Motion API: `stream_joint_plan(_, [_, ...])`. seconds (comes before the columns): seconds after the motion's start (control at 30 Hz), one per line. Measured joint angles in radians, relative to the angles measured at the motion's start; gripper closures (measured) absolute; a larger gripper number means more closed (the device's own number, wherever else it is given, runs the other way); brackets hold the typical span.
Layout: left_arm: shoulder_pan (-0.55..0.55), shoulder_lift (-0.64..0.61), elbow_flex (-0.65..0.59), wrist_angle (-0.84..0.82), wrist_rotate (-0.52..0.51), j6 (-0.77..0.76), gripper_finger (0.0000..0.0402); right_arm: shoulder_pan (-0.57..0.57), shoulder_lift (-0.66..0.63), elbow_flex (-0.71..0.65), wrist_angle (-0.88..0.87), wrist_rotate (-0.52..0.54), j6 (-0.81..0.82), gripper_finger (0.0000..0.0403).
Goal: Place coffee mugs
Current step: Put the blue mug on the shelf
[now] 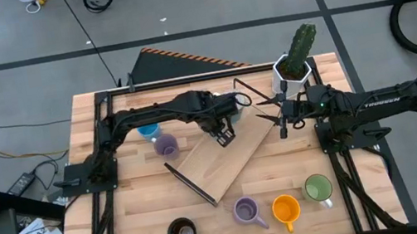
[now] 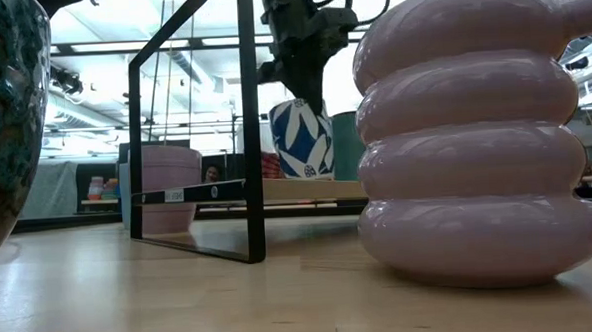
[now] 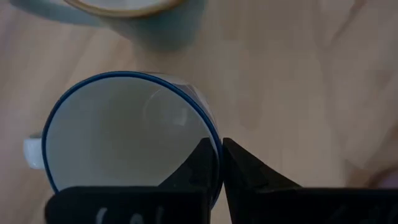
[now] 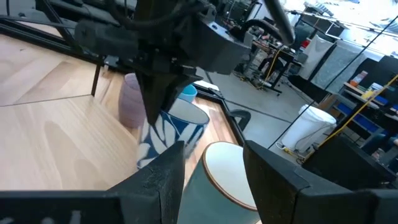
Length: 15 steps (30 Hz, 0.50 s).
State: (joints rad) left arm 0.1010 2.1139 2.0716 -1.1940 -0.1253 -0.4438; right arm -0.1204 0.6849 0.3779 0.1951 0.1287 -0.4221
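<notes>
My left gripper reaches over the slanted wooden board and is shut on a white mug with a blue leaf pattern and blue rim, also seen in the low view. A pale grey mug with a brown rim stands right beside it. My right gripper is open, level, raised to the right of the pale grey mug; no touch shows. Blue and lilac mugs stand on the table left of the board. Dark, lilac, orange and green mugs stand along the near edge. My left gripper pinches the patterned mug's rim, on the side away from its handle, with one finger inside the cup and one outside. The fingers come from above, pointing down. The mug is upright with its base at board level; whether it rests there I cannot tell.
The wooden board lies slanted across the table's middle, with a black wire frame standing at its near-left end. A white hexagonal cactus pot sits at the far right, behind my right gripper. Bare table lies between the board and the near row of mugs.
</notes>
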Motion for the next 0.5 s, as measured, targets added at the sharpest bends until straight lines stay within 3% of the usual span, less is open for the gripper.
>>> stream_joint_plan(0.13, [-0.012,0.003,0.000,0.021,-0.043,0.015,0.0377,0.000,0.000,0.000,0.000,0.000,0.000,0.0234])
stream_joint_plan(0.5, [-0.022,0.032,-0.001,0.025,-0.039,0.031,0.0376,0.000,0.000,0.000,-0.001,-0.007,0.002,0.0234])
